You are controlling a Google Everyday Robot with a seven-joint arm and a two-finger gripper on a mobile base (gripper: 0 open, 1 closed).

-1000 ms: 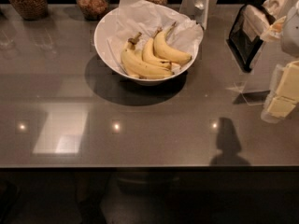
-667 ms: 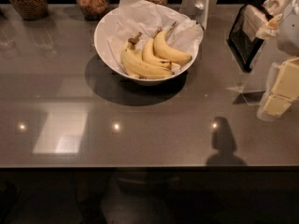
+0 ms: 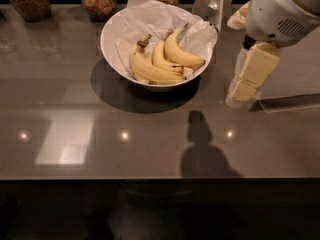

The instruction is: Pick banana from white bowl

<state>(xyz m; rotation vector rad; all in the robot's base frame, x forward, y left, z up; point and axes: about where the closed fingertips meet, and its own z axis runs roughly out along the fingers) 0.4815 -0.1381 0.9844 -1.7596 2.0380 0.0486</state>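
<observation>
The white bowl point(image 3: 112, 44) stands at the back middle of the grey table, lined with crumpled white paper. Three bananas lie in it. The banana point(image 3: 184, 57) is the rightmost one, plump and strongly curved, with its slim pale stem pointing to the back. A slimmer banana point(image 3: 161, 60) lies in the middle and the longest one point(image 3: 150, 73) lies in front on the left. My gripper point(image 3: 245, 86) hangs on the white arm to the right of the bowl, well above the table, apart from the bowl and holding nothing that I can see.
Three glass jars point(image 3: 29, 0) with brown contents stand along the back edge. A clear upright stand point(image 3: 216, 5) is behind the bowl on the right. A clear flat sheet point(image 3: 287, 104) lies at the right. The table's front edge point(image 3: 150, 178) runs across the lower view.
My arm and gripper have moved left and a little toward the back, closer to the bowl, and now cover the dark object at the right. The bowl and bananas have not moved.
</observation>
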